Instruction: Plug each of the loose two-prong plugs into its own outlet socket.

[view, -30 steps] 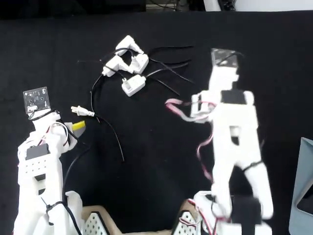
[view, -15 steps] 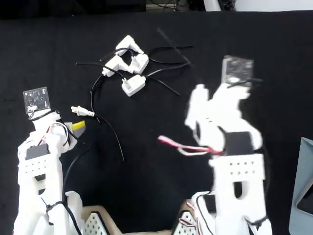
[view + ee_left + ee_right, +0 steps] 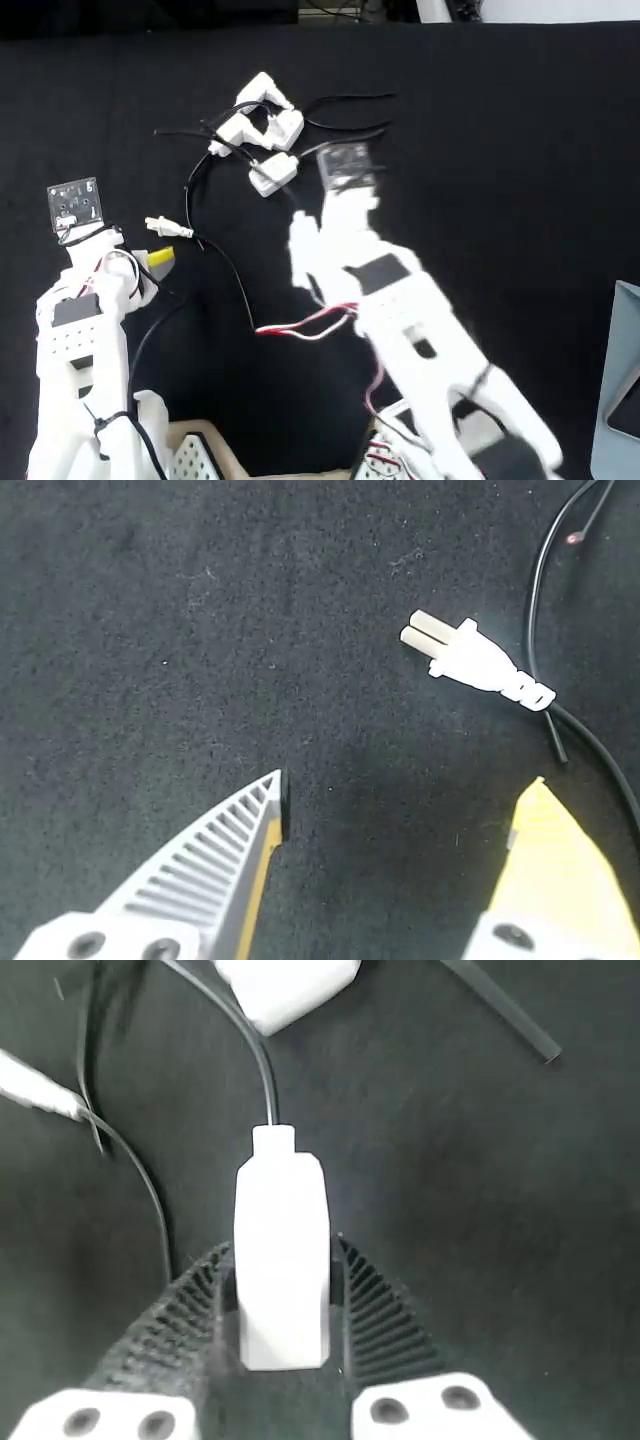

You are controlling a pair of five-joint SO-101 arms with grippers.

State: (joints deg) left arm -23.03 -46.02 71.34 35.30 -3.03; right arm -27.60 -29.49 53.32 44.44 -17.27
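The left jaws (image 3: 409, 783) are wide open, low over the black worktop (image 3: 520, 150). 1 loose white plug (image 3: 470, 660) lies flat just in front of them, not touching, its 2 prongs pointing away from its black cord (image 3: 590, 755). The right jaws (image 3: 281, 1250) are squeezed tight on a white block (image 3: 282, 1260) with a black wire. 4 white sockets (image 3: 270, 172) sit bunched together farther back.
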